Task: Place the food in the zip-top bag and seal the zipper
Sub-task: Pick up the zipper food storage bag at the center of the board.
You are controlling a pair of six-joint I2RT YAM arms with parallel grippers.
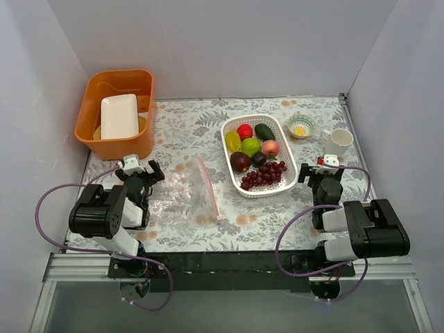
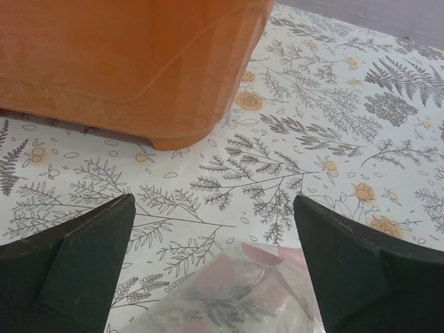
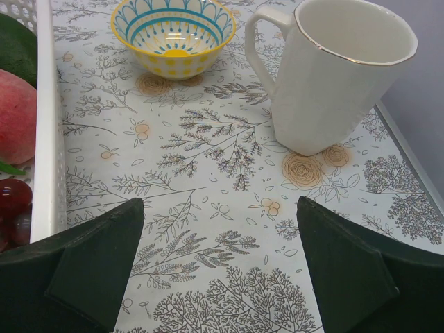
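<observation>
The clear zip-top bag (image 1: 186, 191) lies flat on the floral table, its pink zipper strip (image 1: 207, 184) along its right edge. The food sits in a white perforated basket (image 1: 276, 186): red ball (image 1: 244, 131), avocado (image 1: 264, 131), star fruit (image 1: 232, 141), green ball (image 1: 250, 146), pink peach (image 1: 270, 148), dark purple ball (image 1: 240, 161), dark red grapes (image 1: 265, 174). My left gripper (image 1: 142, 177) is open and empty just left of the bag; a bag corner (image 2: 243, 291) shows between its fingers. My right gripper (image 1: 313, 170) is open and empty right of the basket (image 3: 47, 139).
An orange tub (image 1: 115, 114) holding a white tray (image 1: 118, 116) stands at the back left, close ahead of my left gripper (image 2: 132, 69). A small patterned bowl (image 1: 301, 126) and a white mug (image 1: 337, 141) stand at the back right, ahead of my right gripper.
</observation>
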